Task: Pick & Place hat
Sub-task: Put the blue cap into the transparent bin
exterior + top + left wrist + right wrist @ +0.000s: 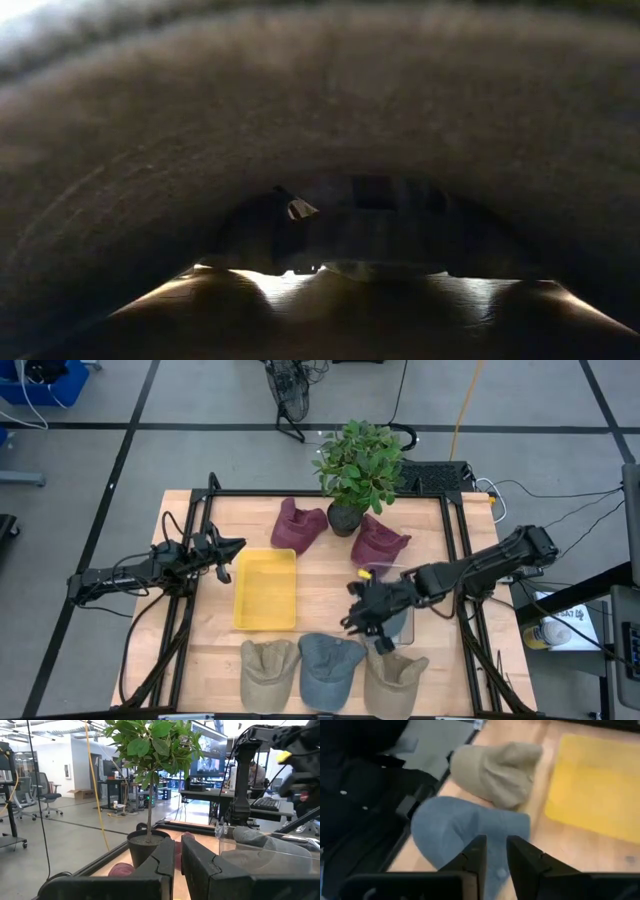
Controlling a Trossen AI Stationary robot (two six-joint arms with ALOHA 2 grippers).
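High view: right gripper (pixel 365 622), fingers slightly apart and empty, hovers just beside the blue-grey cap (pixel 328 665), at its 1 o'clock. Left gripper (pixel 228 547), fingers nearly together, waits at the yellow tray's (pixel 266 589) 10 o'clock.

One camera looks straight down at the whole counter (pixel 420 660). The low camera sits pressed against cloth.

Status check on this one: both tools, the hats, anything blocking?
Left tool parked at table's left edge beside yellow tray, holding nothing. Right tool over blue-grey hat, fingers slightly apart, nothing gripped. Clear bin under its arm.
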